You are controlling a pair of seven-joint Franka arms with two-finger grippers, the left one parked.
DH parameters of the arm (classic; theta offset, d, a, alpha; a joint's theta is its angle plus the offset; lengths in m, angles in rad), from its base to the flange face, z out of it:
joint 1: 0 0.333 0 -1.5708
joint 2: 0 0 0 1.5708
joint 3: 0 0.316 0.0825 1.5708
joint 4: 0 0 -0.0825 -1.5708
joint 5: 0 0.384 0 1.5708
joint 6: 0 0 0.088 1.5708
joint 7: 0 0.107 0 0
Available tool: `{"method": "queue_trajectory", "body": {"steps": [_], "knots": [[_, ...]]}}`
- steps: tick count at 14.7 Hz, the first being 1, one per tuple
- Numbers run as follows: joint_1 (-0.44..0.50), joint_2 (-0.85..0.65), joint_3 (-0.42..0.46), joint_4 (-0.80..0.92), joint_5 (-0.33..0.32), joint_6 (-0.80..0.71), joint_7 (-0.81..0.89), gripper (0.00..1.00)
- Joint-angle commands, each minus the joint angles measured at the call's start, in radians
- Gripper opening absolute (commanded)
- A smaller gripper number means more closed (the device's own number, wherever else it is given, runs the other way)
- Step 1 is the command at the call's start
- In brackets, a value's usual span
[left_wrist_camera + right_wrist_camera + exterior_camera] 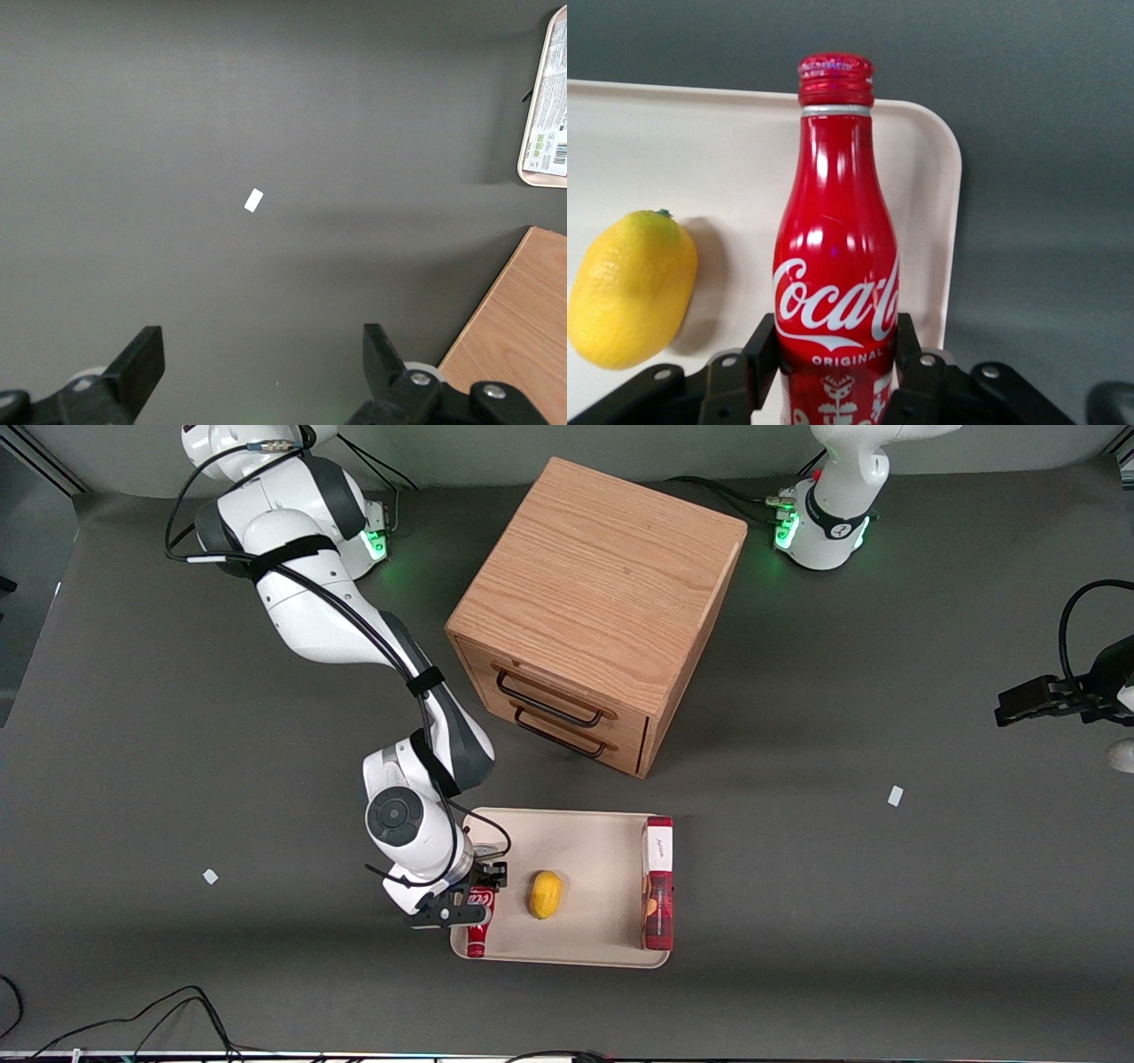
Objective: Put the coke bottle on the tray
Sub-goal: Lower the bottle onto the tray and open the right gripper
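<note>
End effector: fingers clamped on lower body of coke bottle, at working-arm end of tray.
Coke bottle: red, lying lengthwise, cap toward front camera; over tray floor just inside rim; contact with floor not discernible.
Tray: cream, on dark worktop, in front of wooden drawer cabinet.
Lemon: on tray, beside bottle, apart.
Red box: along tray edge toward parked arm.
Progress: bottle arrived at tray; release and withdrawal judged outstanding.
</note>
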Motion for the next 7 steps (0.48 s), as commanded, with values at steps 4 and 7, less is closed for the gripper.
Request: {"method": "queue_trajectory", "body": {"steps": [4, 7], "knots": [[0.001, 0.004, 0.0, -0.019, 0.037, 0.073, 0.001, 0.97], [0.001, 0.008, 0.0, -0.022, 0.037, 0.075, 0.001, 0.97]]}}
